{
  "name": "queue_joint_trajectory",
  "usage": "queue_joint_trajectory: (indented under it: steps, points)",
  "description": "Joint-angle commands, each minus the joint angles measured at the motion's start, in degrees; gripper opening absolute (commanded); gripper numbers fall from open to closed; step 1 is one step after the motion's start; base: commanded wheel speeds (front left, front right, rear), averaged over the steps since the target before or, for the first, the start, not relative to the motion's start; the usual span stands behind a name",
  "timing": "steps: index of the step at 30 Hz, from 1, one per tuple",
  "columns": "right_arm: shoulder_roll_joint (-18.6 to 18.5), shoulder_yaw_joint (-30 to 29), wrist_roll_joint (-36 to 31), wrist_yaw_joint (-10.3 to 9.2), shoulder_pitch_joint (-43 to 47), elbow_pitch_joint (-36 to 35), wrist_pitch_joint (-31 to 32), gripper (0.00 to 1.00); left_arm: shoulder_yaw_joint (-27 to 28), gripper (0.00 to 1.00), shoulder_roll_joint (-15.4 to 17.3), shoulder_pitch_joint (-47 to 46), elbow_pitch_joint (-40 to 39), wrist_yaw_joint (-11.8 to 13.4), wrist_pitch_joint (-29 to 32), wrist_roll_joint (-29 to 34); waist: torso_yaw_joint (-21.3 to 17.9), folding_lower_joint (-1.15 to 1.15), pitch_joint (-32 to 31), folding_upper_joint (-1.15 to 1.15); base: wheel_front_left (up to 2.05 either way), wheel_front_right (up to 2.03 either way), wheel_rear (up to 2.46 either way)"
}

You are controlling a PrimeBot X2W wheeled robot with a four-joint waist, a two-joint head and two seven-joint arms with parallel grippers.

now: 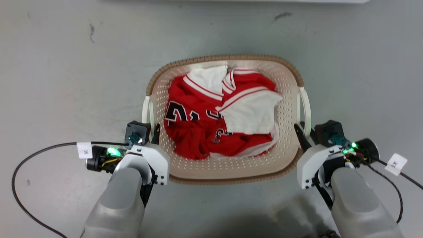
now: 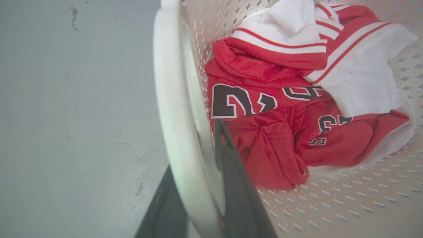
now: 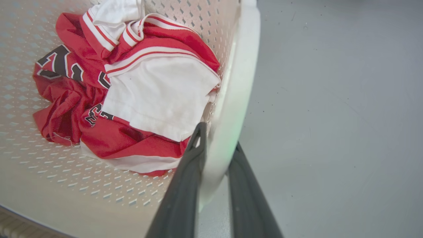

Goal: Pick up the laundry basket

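Observation:
The laundry basket (image 1: 231, 59), cream perforated plastic with a brown woven-look rim, sits in the middle of the head view on the grey floor. It holds a red jersey (image 1: 195, 129) with black numbers and a white garment (image 1: 251, 114). My left gripper (image 1: 150, 127) straddles the basket's left white loop handle (image 1: 145, 110). The left wrist view shows that handle (image 2: 172, 99) between the two dark fingers (image 2: 231, 165), shut on it. My right gripper (image 1: 304, 131) is shut the same way on the right handle (image 1: 305, 105), which runs between its fingers (image 3: 188, 172) in the right wrist view.
Bare grey floor (image 1: 66, 82) surrounds the basket on all sides. A black cable with a white tag (image 1: 84, 149) loops out at the left, and another tagged cable (image 1: 396, 163) trails off to the right. A pale strip (image 1: 297, 1) lies along the top edge.

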Motion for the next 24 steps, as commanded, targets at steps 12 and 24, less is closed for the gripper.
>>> queue_joint_trajectory:
  steps: [12,24]
  points:
    - [-0.4,1.0,0.9,-0.08,3.2,6.9,-0.2,0.0,-2.1,0.0,-0.8,3.3,8.0,-1.5,-0.1,-1.7,0.5,0.0,-13.2,0.0,0.0,0.0,0.0]
    - [-0.6,1.7,2.7,-0.09,6.3,12.6,-0.2,0.0,-5.0,0.0,-1.1,7.0,12.4,-2.4,1.5,-3.6,0.9,0.0,-24.2,0.0,0.0,0.0,0.0]
